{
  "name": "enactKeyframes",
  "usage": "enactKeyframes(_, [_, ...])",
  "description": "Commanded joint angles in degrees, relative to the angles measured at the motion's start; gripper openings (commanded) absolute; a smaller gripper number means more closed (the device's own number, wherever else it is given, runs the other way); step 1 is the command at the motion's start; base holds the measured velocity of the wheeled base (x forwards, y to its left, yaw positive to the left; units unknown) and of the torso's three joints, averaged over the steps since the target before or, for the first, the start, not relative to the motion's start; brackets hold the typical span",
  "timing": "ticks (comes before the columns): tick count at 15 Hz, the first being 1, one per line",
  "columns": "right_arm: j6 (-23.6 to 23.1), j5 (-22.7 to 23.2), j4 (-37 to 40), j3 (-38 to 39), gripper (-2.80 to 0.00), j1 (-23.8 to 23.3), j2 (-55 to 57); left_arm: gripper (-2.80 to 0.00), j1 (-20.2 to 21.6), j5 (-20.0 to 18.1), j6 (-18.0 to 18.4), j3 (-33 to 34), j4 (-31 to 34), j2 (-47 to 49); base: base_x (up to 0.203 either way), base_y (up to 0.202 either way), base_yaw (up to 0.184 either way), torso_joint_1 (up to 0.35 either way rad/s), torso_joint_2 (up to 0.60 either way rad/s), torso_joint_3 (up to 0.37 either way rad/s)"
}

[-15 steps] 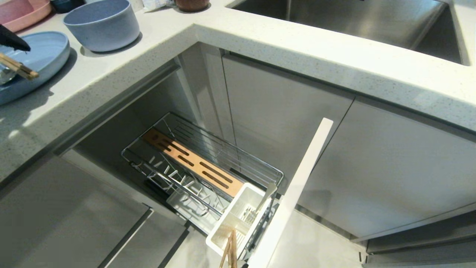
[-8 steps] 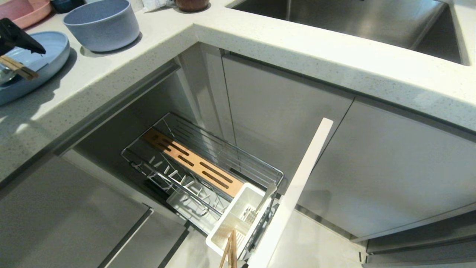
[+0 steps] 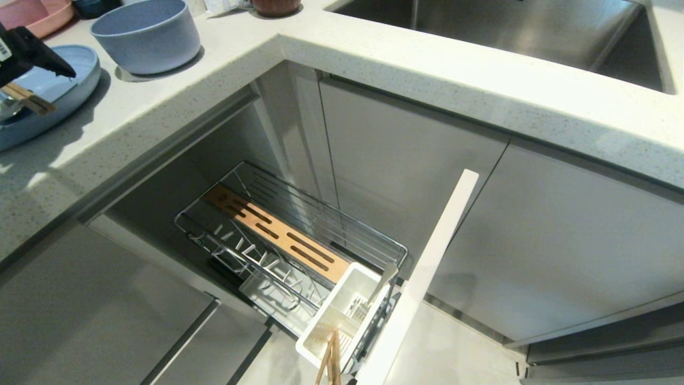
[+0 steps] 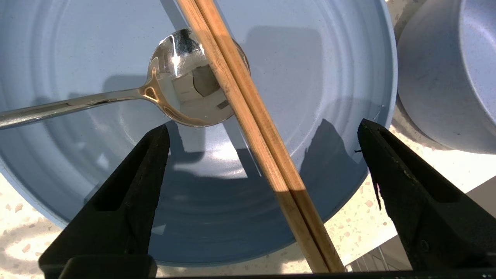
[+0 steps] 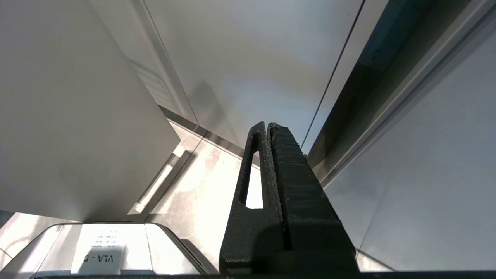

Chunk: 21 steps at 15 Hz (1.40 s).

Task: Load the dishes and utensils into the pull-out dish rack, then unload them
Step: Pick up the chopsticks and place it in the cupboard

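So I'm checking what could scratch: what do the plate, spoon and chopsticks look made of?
Plate: matte light-blue, faintly speckled, with a bright patch of glare; probably plastic or composite, possibly ceramic.
Spoon: polished metal, its bowl mirroring the room.
Chopsticks: light wood or bamboo, showing lengthwise grain and no shine.

The speckled countertop (image 3: 224, 59) bears the blue plate (image 3: 69, 88), blue bowl (image 3: 147, 35) and pink plate (image 3: 32, 18).

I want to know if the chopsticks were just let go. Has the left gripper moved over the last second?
Yes. The left gripper has opened its jaws wider over the chopsticks; the chopsticks lie across the blue plate.
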Motion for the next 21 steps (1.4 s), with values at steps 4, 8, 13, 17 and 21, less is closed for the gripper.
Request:
enactKeyframes(4, [0.1, 0.0, 0.0, 0.1, -2.80, 0.0, -0.2, -2.80, 0.0, 0.2, -0.2, 0.0, 0.3, -0.2, 0.000, 0.000, 0.000, 0.000, 0.00, 0.000])
enactKeyframes(8, [0.0, 0.0, 0.0, 0.1, -2.80, 0.0, -0.1, -2.80, 0.0, 0.2, -0.1, 0.0, 0.3, -0.6, 0.000, 0.000, 0.000, 0.000, 0.00, 0.000])
enactKeyframes(13, [0.0, 0.0, 0.0, 0.1, -2.80, 0.0, -0.2, -2.80, 0.0, 0.2, -0.1, 0.0, 0.4, -0.6, 0.000, 0.000, 0.000, 0.000, 0.00, 0.000])
enactKeyframes(17, [0.0, 0.0, 0.0, 0.1, -2.80, 0.0, -0.2, -2.80, 0.0, 0.2, -0.1, 0.0, 0.3, -2.2, 0.000, 0.000, 0.000, 0.000, 0.00, 0.000])
enactKeyframes(21, [0.0, 0.0, 0.0, 0.1, -2.80, 0.0, -0.1, -2.80, 0.0, 0.3, -0.2, -0.2, -1.4, -5.5, 0.000, 0.000, 0.000, 0.000, 0.00, 0.000])
